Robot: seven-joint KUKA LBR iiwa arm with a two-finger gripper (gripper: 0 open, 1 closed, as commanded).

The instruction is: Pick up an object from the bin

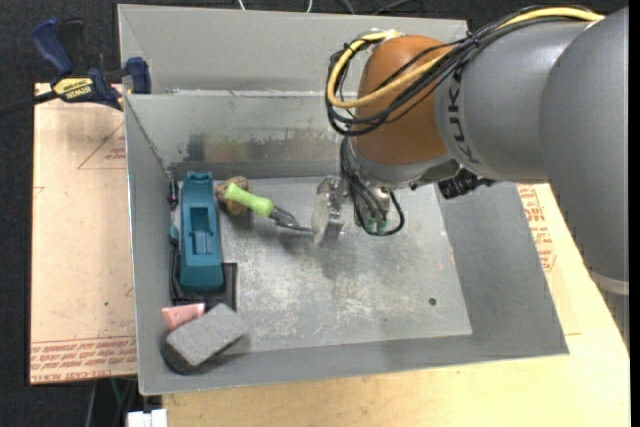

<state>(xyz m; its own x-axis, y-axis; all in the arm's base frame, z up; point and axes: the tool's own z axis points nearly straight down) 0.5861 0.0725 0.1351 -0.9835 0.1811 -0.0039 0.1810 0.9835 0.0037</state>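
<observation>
Likely risk: claw (330, 215), open or closed can't tell, sits just right of green-handled metal tool (256, 205); thin tip could get nudged, grasp missed

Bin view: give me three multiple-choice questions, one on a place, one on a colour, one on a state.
1. Where in the bin lies the grey block? A. lower left corner B. upper right corner C. centre
2. What colour is the tool's handle? A. red B. green C. black
3. How is the blue stapler? A. flat by the left wall B. upright on end C. atop the block
Key: 1 A, it sits in the view's lower left corner. 2 B, the handle is bright green. 3 A, it lies flat along the left wall, apart from the gripper.
</observation>
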